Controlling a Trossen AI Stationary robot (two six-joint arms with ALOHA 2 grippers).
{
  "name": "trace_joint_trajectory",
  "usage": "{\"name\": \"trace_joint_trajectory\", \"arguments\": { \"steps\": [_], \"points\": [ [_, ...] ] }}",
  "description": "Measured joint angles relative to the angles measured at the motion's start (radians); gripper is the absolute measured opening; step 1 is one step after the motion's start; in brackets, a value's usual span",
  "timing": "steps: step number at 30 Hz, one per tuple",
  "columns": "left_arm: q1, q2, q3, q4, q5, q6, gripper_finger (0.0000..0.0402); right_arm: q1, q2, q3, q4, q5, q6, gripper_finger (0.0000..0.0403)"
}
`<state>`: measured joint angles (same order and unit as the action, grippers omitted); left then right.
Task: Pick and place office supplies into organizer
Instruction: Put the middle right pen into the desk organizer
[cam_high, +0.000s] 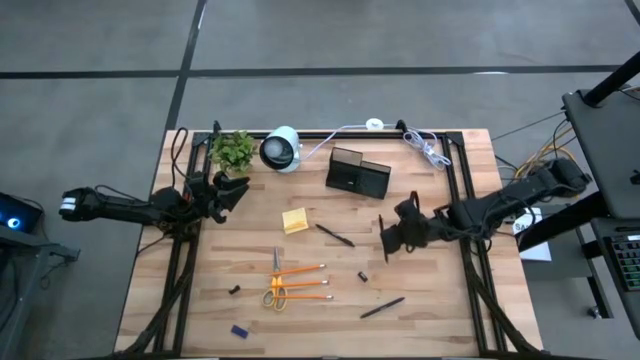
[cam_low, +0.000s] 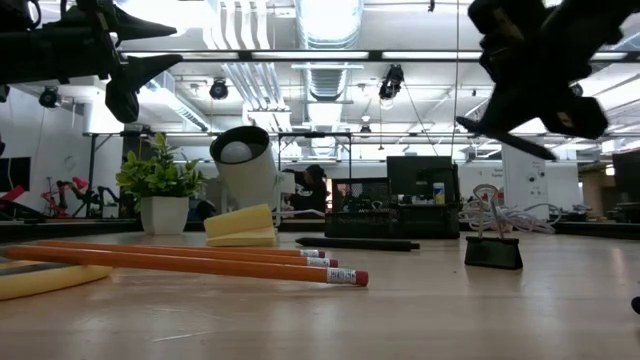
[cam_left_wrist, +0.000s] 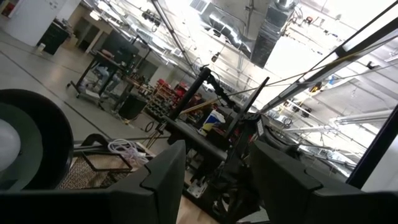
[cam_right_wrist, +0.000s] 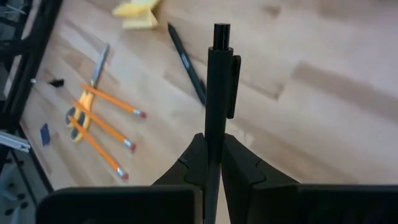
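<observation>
— Two grippers: state?
— Right gripper (cam_right_wrist: 211, 163): clamped on black pen (cam_right_wrist: 217, 93), raised above table (cam_high: 440, 310), near organizer (cam_high: 357, 174). Left gripper (cam_high: 228, 192): fingers parted, empty, beside plant (cam_high: 234, 150).
— Remaining supplies?
— Pencils (cam_high: 300, 283), scissors (cam_high: 276, 282), sticky pad (cam_high: 295, 220): flat on table.

scissors (cam_low: 40, 280): cut off at low view's left edge, only a yellow handle shows | pen (cam_right_wrist: 217, 106): lower end hidden between right gripper (cam_right_wrist: 211, 163) fingers | small blue piece (cam_high: 239, 330): too small to identify | organizer (cam_high: 357, 174): compartments' contents unreadable
</observation>
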<state>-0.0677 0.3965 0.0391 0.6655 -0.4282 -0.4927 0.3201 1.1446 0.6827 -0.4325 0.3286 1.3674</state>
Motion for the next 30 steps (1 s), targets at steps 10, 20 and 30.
{"name": "trace_joint_trajectory", "arguments": {
  "steps": [10,20,30],
  "points": [
    [0.0,0.0,0.0,0.0,0.0,0.0,0.0167,-0.16,0.0,0.0,0.144,-0.011,-0.255,0.0013],
    [0.0,0.001,0.0,0.0,0.0,0.0,0.0167,-0.267,-0.001,0.0,0.215,-0.023,-0.414,0.0013],
    [0.0,0.002,0.0,0.0,0.0,0.0,0.0167,-0.348,-0.001,0.0,0.259,-0.023,-0.542,0.0013]
  ]
}}
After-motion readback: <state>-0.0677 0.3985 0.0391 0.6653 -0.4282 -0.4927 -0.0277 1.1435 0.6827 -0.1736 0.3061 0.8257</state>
